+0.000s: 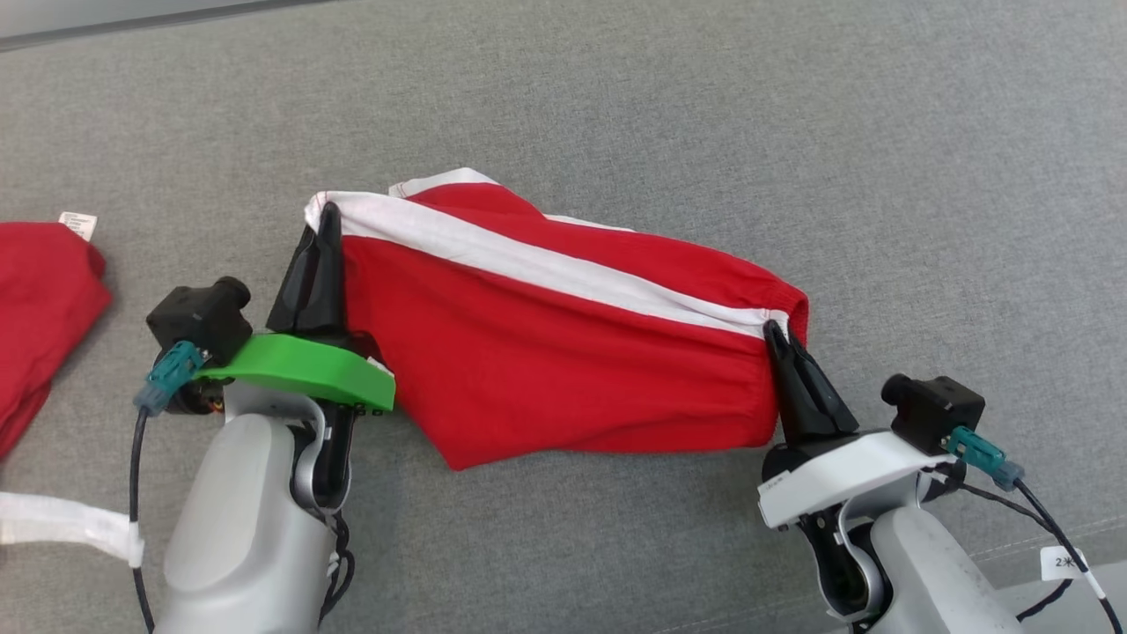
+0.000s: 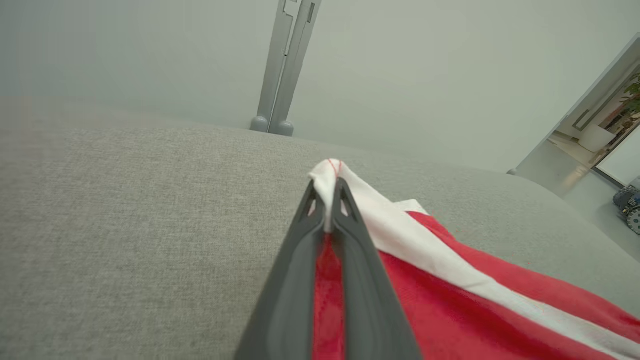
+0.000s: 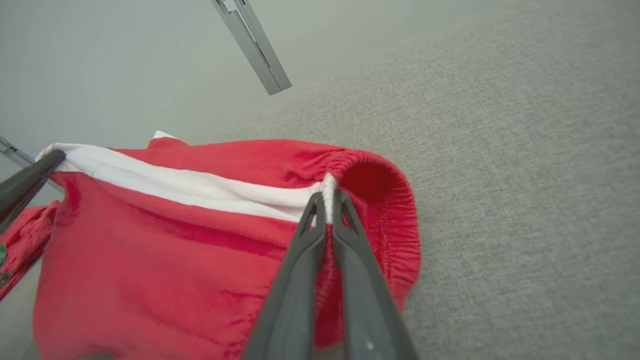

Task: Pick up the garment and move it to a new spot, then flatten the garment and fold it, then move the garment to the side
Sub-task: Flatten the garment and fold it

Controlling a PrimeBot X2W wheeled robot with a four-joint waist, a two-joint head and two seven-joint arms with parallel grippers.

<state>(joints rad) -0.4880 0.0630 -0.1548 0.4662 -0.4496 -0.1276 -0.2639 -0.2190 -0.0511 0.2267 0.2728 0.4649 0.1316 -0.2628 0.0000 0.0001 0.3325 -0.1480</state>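
Note:
The garment (image 1: 563,352) is a pair of red shorts with a white side stripe, stretched between my two grippers over the grey fabric surface (image 1: 616,106). My left gripper (image 1: 327,216) is shut on its left end, pinching the white hem corner; in the left wrist view the gripper (image 2: 327,192) clamps the white cloth of the garment (image 2: 450,280). At the right end, my right gripper (image 1: 775,333) is shut on the elastic waistband; in the right wrist view the gripper (image 3: 327,200) grips the garment (image 3: 165,250) where the stripe meets the waistband.
Another red cloth (image 1: 40,308) with a white label lies at the far left edge, and a white strap (image 1: 66,524) sits below it. The grey surface stretches wide beyond and to the right. A metal post (image 2: 285,65) stands against the wall behind.

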